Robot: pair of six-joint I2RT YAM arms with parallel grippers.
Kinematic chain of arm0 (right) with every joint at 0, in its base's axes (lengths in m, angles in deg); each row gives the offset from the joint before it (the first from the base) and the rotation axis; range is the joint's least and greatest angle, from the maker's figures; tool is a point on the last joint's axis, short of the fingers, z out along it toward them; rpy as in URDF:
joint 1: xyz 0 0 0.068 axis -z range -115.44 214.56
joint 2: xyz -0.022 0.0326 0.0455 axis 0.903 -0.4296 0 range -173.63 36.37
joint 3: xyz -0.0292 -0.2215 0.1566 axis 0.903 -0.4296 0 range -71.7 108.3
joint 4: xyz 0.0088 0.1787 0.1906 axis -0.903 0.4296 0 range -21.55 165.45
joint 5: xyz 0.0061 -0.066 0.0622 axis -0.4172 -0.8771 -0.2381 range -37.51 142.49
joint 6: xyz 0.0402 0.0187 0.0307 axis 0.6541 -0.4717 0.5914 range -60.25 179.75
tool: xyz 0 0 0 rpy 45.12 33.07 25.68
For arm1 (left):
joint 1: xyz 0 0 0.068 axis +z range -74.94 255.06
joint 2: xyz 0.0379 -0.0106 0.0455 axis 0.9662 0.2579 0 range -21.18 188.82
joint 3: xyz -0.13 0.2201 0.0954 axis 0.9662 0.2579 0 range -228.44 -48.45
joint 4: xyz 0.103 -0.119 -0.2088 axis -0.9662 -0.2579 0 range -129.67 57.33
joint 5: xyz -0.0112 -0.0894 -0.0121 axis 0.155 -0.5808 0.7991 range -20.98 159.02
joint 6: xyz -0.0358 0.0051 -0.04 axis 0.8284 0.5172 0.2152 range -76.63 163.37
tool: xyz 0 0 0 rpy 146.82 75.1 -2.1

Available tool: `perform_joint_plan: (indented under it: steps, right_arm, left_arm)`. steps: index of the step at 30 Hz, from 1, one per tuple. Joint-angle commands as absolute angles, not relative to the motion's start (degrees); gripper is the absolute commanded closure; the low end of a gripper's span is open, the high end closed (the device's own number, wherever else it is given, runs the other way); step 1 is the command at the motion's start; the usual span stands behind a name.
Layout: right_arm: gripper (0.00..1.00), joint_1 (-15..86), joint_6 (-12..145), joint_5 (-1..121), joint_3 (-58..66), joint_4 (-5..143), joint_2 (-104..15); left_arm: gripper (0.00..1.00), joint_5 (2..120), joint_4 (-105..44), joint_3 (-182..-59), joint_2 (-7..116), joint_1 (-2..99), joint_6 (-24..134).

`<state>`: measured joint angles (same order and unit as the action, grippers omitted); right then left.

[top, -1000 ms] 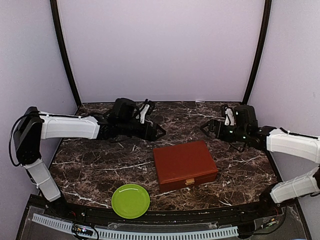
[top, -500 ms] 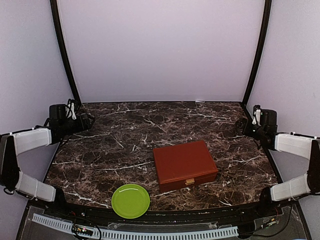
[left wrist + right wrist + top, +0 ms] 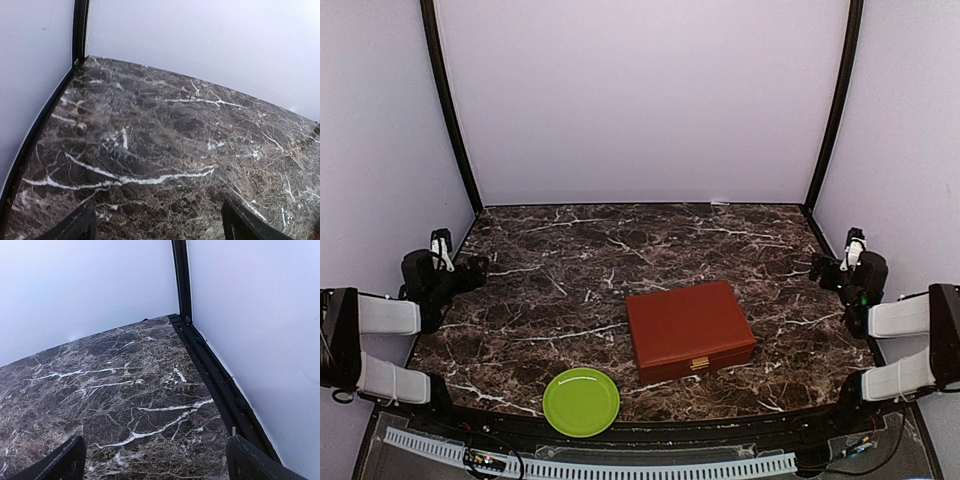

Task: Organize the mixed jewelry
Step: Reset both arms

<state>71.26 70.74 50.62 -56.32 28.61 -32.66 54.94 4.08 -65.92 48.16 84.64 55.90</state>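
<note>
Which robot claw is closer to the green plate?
The left claw. The green plate sits left of the brown box, so the right claw is farther from it.

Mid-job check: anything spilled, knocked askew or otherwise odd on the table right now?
Nothing is spilled or damaged. One oddity: no jewelry is visible. The brown box sits closed, turned slightly askew, and the green plate is empty. The left gripper and right gripper stand open, holding nothing.

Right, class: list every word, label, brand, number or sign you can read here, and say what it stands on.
None can be read in any view.
The reddish-brown box, its gold clasp and the green plate bear no lettering.
The small board at the table's near edge is too small to read.
</note>
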Motion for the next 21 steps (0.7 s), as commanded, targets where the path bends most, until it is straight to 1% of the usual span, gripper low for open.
perform_joint_plan:
  steps: [1,4,6,8,11,17,21]
  right_arm:
    - [0.02,71.50,67.81,50.96,-60.39,7.82,-37.48]
    - [0.01,71.50,66.87,51.22,-59.66,7.00,-38.86]
    - [0.02,71.50,66.98,51.57,-59.11,5.88,-40.18]
    - [0.03,71.50,66.64,52.19,-58.62,7.17,-40.18]
    - [0.03,71.50,66.49,52.24,-58.93,6.71,-40.00]
    - [0.03,71.50,66.63,52.98,-58.79,6.47,-40.26]
    - [0.03,71.50,66.69,53.80,-59.12,6.32,-40.00]
  left_arm:
    - [0.11,54.37,18.15,-65.33,49.61,84.61,52.24]
    - [0.11,53.87,23.45,-64.85,53.43,84.53,51.34]
    - [0.13,52.81,19.99,-66.93,54.57,84.50,49.91]
    - [0.14,52.34,21.59,-66.63,55.59,84.44,48.53]
    - [0.13,52.10,25.96,-64.58,55.84,84.41,47.81]
    - [0.14,50.76,26.25,-64.30,55.80,84.41,47.19]
    - [0.13,52.11,26.35,-64.16,55.84,84.41,48.20]
